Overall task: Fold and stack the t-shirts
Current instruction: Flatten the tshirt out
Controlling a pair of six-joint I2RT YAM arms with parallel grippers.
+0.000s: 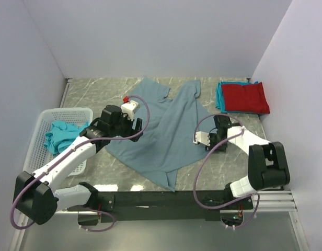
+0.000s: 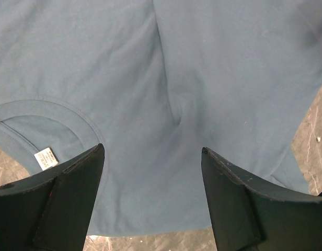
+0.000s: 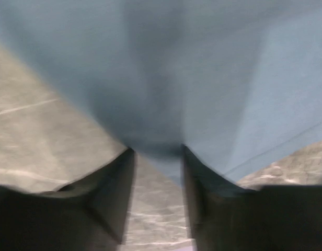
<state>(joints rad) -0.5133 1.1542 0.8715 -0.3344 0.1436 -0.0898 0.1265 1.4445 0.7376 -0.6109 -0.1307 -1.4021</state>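
Table [image 1: 233, 158]: grey marbled top, bearing all items below.

Blue-grey t-shirt [image 1: 161, 130]: largest garment, at the table's middle between the two arms. It lies open but skewed and creased, one sleeve toward the far edge and the other toward the near edge. Not yet folded.

Basket [image 1: 67, 111]: white mesh, at the left edge.

Folded stack: red t-shirt [image 1: 245, 97] on top of a teal t-shirt [image 1: 219, 97], far right corner, well apart from the blue-grey one.

Loose teal t-shirt [image 1: 59, 133]: crumpled inside the basket, awaiting its turn.

Left gripper [image 2: 152, 151]: jaws spread wide, poised over the blue-grey cloth just beside the collar [image 2: 56, 112].

Right gripper [image 3: 157, 151]: at the shirt's right edge, jaws narrowly parted with cloth reaching between them. The view is blurred, so whether they nip the cloth cannot be told.

Label [image 2: 46, 158]: white tag inside the neck.

Step in hand, as judged: spreading the blue-grey shirt flat before its first fold. The next move calls for a firm hold on two edges and a pull outward to take out the central crease.
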